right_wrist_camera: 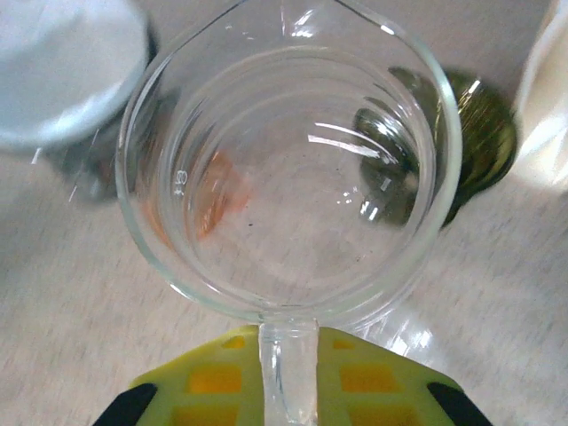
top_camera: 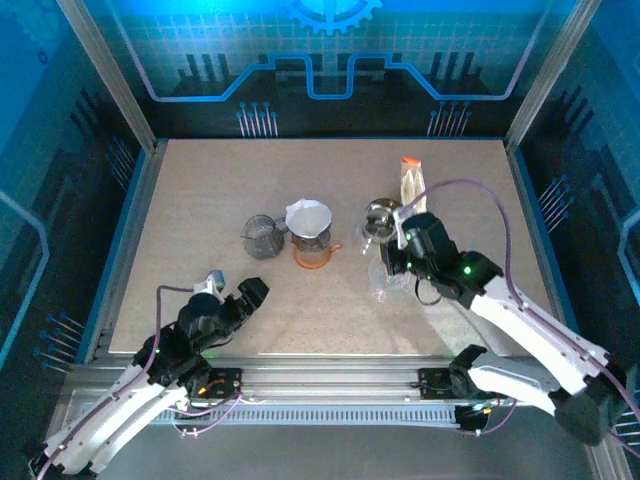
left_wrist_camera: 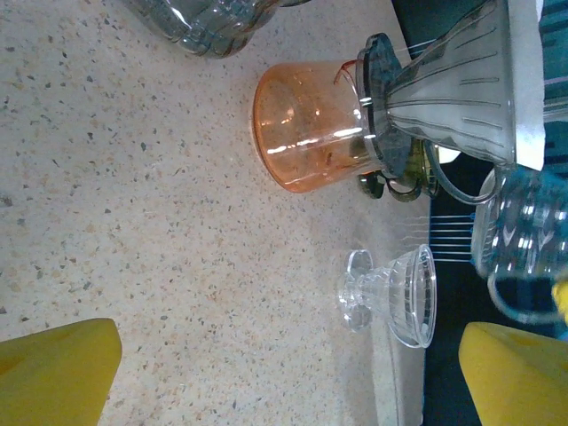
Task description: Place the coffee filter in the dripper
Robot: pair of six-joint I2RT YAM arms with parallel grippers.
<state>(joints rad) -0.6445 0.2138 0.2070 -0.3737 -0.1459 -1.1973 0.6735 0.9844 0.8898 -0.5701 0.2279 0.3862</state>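
Filter in dripper, well apart from jaws

The right gripper pinches the handle of a clear glass jug between its yellow pads, the jug's open mouth facing the camera. An orange tint shows through its wall. Beyond its rim, over the pale table, a blurred white coffee filter lies on one side and a greenish glass piece and a cream packet on the other.
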